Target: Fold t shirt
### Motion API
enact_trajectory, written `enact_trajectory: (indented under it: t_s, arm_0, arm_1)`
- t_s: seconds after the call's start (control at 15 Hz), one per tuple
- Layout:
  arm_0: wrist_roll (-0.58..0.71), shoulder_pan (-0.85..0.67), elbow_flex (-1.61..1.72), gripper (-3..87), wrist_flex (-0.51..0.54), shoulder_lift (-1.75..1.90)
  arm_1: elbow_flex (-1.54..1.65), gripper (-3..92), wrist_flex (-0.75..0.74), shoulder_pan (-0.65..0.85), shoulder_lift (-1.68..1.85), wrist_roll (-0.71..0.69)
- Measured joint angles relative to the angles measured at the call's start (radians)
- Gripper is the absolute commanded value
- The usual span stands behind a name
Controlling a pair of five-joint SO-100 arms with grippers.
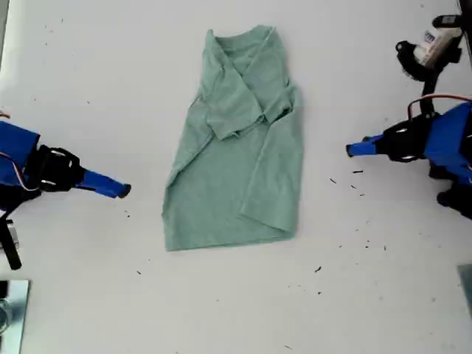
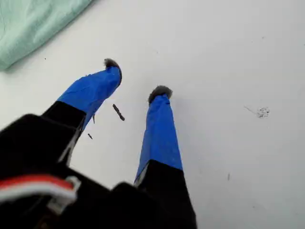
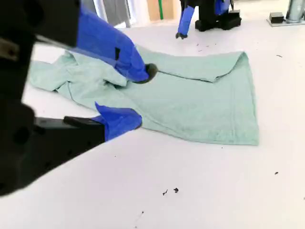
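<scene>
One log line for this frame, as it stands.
t shirt: partly folded, lying flat | my first gripper: open, empty | my second gripper: open, empty

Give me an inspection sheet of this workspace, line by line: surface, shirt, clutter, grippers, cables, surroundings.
Surface: white table, flat, bare around the cloth.
Job's things: green shirt lying flat mid-table, both sleeves folded in, collar toward the exterior view's top.
Clutter: small dark specks, mostly toward the exterior view's right.
Grippers: my first gripper open over bare table; my second gripper open, beside the shirt, holding nothing.
Cables: thin wires on the arm at the exterior view's right.
Surroundings: black-and-white device at the exterior view's top right; metal piece at its bottom left.
</scene>
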Motion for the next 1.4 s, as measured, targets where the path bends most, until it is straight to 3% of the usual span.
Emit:
enact_trajectory:
  t_s: [0.07,0.13,0.33,0.6,0.73,0.87,1.0,1.13,1.4]
  arm_0:
    - [-0.008,0.006,-0.002,-0.2,-0.006,0.003]
    - [-0.071,0.029,-0.072,-0.3,-0.063,0.003]
    - [-0.132,-0.026,-0.195,-0.3,-0.072,-0.055]
    - [-0.301,0.032,-0.618,-0.3,-0.026,-0.681]
    - [-0.354,0.103,-0.966,-0.3,0.091,-1.034]
    - [-0.376,0.124,-1.358,-0.2,0.33,-1.404]
    - [-0.379,0.127,-1.595,-0.2,0.437,-1.614]
    - [-0.35,0.127,-1.611,20.5,0.448,-1.651]
    - [-0.253,0.114,-1.568,27.3,0.385,-1.695]
  arm_1:
    - [0.0,14.9,0.0,0.0,0.0,0.0]
    - [0.0,14.9,0.0,0.0,0.0,0.0]
    - [0.0,14.9,0.0,0.006,0.0,0.0]
    - [0.0,14.9,0.0,0.009,0.0,0.103]
    - [0.0,14.9,0.0,0.009,0.0,0.209]
    - [0.0,15.2,0.0,0.009,0.0,0.359]
    - [0.0,15.2,0.0,-0.005,0.0,0.485]
    - [0.0,15.2,0.0,-0.025,0.0,0.532]
    - [0.0,15.2,0.0,-0.052,0.0,0.54]
